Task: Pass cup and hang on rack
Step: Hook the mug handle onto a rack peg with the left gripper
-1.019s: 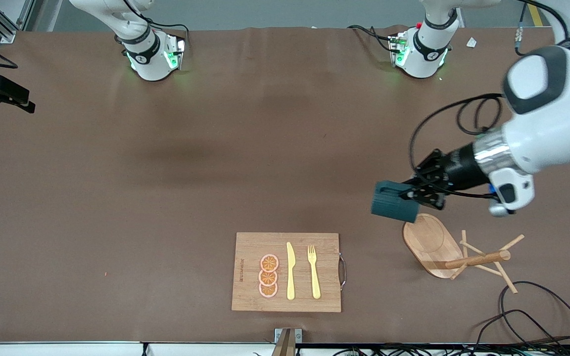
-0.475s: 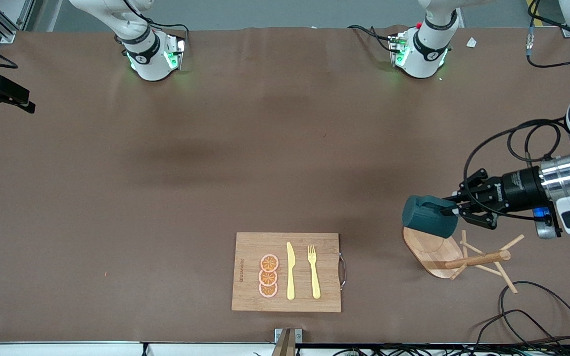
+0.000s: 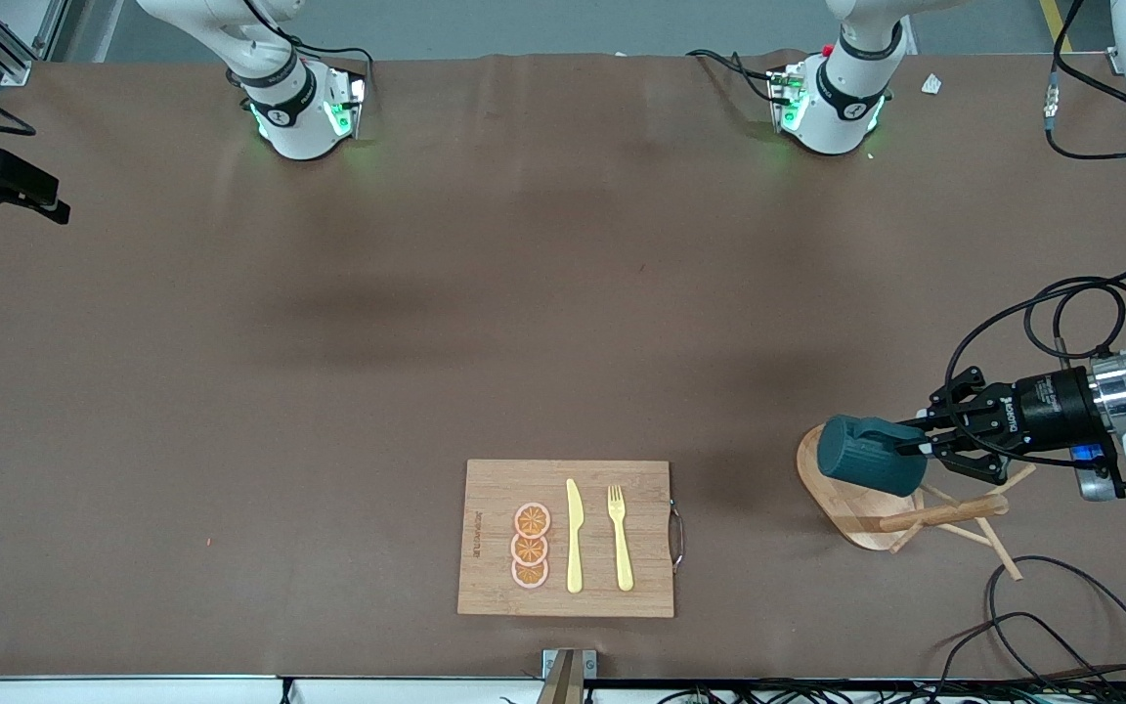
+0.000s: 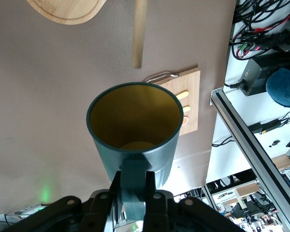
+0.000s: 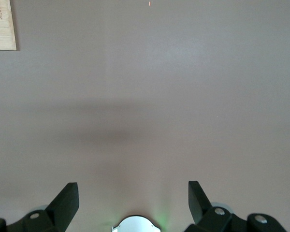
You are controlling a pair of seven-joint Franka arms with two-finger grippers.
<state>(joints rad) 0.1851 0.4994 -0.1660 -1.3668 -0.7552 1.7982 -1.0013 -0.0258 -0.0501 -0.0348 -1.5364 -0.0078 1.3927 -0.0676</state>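
We hold the cup [image 3: 868, 456] in the left gripper [image 3: 918, 448], fingers [image 4: 117, 191] pinched on its handle, so the cup lies on its side in the air over the oval base of the rack [image 3: 944, 512]. Its long axis runs level, mouth facing back at our wrist, closed bottom pointing toward the right arm's end of the table. The handle loop sits at our fingertips, above the rack's pegs, which splay out nearer the front camera; hanging likely means bringing that loop over a peg tip. The right gripper [image 5: 134, 198] waits spread wide and empty over bare table, far from the rack.
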